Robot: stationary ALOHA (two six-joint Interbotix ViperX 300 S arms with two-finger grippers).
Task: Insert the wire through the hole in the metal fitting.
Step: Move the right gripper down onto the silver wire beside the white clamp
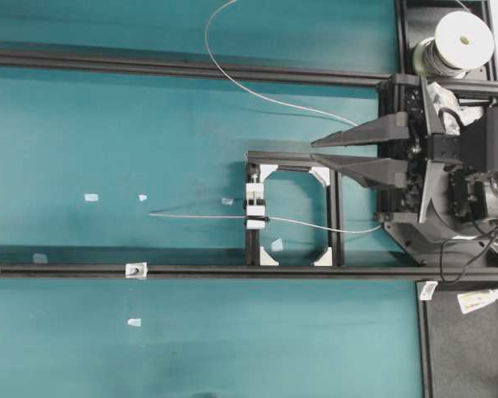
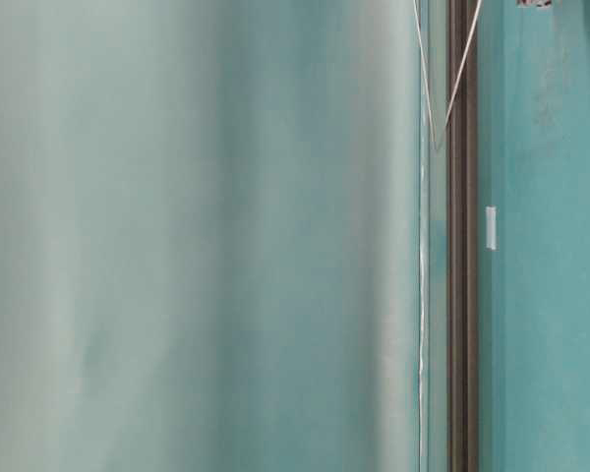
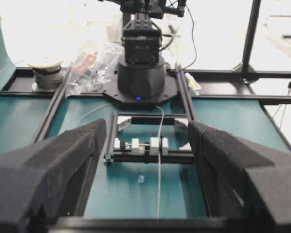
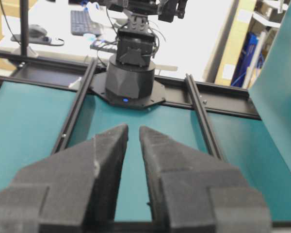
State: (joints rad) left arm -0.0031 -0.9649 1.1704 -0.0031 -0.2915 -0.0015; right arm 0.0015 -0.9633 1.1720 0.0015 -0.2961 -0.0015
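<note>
The wire (image 1: 199, 216) lies across the teal table with its straight free tip pointing left. It passes through a white clamp block (image 1: 256, 207) and trails on to the spool (image 1: 463, 39). The metal fitting (image 1: 136, 269) sits on the lower black rail, below and left of the wire's tip; its hole is too small to make out. My right gripper (image 1: 314, 151) (image 4: 134, 128) hovers right of the clamp, its jaws a narrow gap apart and empty. My left gripper (image 3: 146, 125) is outside the overhead view. It is partly open, facing the clamp (image 3: 155, 144), with the wire (image 3: 158, 184) on the table between its fingers.
A black square frame (image 1: 332, 215) holds the clamp block. Two long black rails (image 1: 232, 271) cross the table. Small white tape scraps (image 1: 91, 197) lie on the cloth. A white tube (image 1: 481, 298) lies on the black plate at bottom right. The table-level view is mostly blur.
</note>
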